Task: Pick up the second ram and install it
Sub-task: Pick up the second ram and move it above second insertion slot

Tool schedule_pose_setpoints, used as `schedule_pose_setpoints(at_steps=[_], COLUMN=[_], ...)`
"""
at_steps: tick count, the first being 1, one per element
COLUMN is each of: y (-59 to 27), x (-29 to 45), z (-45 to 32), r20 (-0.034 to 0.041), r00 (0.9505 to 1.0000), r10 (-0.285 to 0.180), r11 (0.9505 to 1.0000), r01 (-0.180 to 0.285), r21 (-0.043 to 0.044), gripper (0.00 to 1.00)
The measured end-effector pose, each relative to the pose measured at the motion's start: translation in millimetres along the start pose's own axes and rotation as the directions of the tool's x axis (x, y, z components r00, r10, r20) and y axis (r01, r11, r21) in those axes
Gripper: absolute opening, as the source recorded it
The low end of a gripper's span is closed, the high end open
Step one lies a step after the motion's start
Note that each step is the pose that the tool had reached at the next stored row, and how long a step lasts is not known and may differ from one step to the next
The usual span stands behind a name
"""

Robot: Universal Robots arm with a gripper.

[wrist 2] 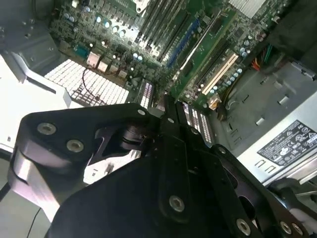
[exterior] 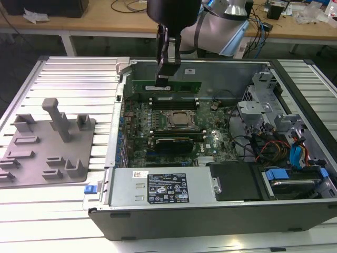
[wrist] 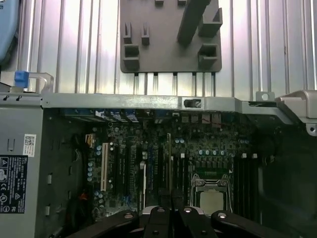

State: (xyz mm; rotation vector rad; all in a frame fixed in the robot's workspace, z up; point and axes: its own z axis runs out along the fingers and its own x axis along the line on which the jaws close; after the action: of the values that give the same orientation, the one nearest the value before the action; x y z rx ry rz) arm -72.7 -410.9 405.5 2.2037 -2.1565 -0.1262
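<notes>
The robot's gripper (exterior: 164,79) reaches down into the open computer case (exterior: 210,216). In the middle of the green board inside sits a square silver chip socket (exterior: 176,120), so I will tell where things are from there.

The fingers are pressed together on the second ram (exterior: 184,85), pinching it near its middle. The second ram is a long, thin green stick. It lies level and on its edge, off to the side of the chip socket toward the big power box (exterior: 158,187). It hangs high above the board, not yet lined up over the black slots (exterior: 174,99) beside the chip socket. It does not touch them.

In the first wrist view the second ram (wrist: 169,163) looks like a thin line coming out from between the black fingers of the gripper (wrist: 171,210), and it runs alongside the chip socket (wrist: 210,196).

The grey plate (exterior: 47,153) with its upright posts lies outside the case, well apart from the chip socket, toward the exterior view's left.
</notes>
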Motion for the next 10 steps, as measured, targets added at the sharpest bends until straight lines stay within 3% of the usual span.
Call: schedule_pose_setpoints(at_steps=[4, 6, 10], y=[-19.7, -28.8, -30.9], x=[-1.5, -7.7, -15.0], z=[7.6, 13.9, 21.8], r20=[0.0, 0.0001, 0.0001], r00=[1.0, 1.0, 1.0], r10=[0.0, 0.0, 0.0], r11=[1.0, 1.0, 1.0], r01=[0.0, 0.0, 0.0], r21=[0.0, 0.0, 0.0], gripper=[0.1, 0.1, 0.1])
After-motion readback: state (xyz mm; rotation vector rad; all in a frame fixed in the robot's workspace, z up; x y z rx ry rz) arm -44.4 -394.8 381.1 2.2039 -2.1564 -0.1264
